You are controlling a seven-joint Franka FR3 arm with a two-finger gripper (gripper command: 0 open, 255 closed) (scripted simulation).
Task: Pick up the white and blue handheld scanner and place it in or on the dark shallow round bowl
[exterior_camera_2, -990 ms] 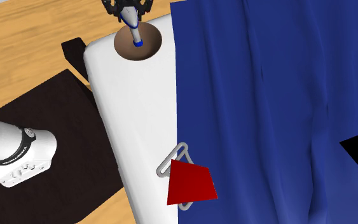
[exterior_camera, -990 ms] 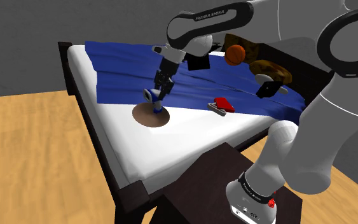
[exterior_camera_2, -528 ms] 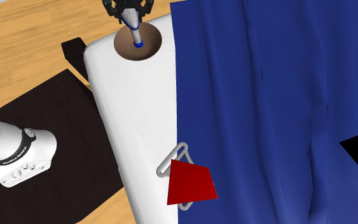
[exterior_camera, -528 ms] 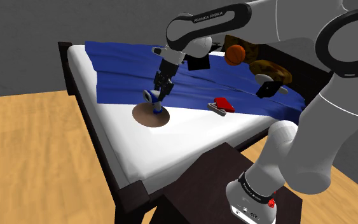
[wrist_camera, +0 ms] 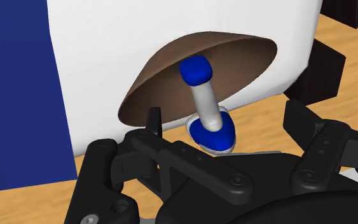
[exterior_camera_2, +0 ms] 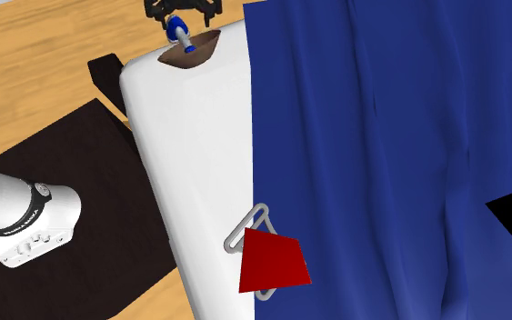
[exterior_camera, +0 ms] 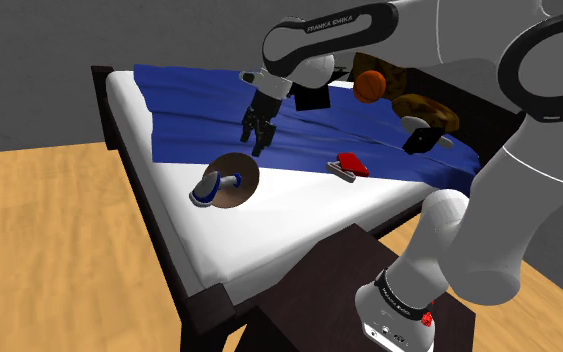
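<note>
You have a white bed point(exterior_camera: 289, 225) on a wooden floor point(exterior_camera: 49, 260), half covered by a blue blanket point(exterior_camera: 189, 110) bearing a red item point(exterior_camera: 350, 163) and an orange ball point(exterior_camera: 370, 86).

The arm point(exterior_camera: 539, 150) is white with dark joint rings point(exterior_camera: 509, 62) and FRANKA EMIKA lettering point(exterior_camera: 330, 22). Its hand point(exterior_camera: 257, 138) is all black with small screws point(wrist_camera: 238, 181). The base point(exterior_camera: 401, 298) bears a red knob point(exterior_camera: 427, 320).

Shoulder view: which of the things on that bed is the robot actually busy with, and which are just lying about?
Job in hand:
- white and blue scanner
- brown bowl, tilted, with the scanner leaning in it

Lying about:
- red piece on a grey clip
- orange ball
- blue blanket
</note>
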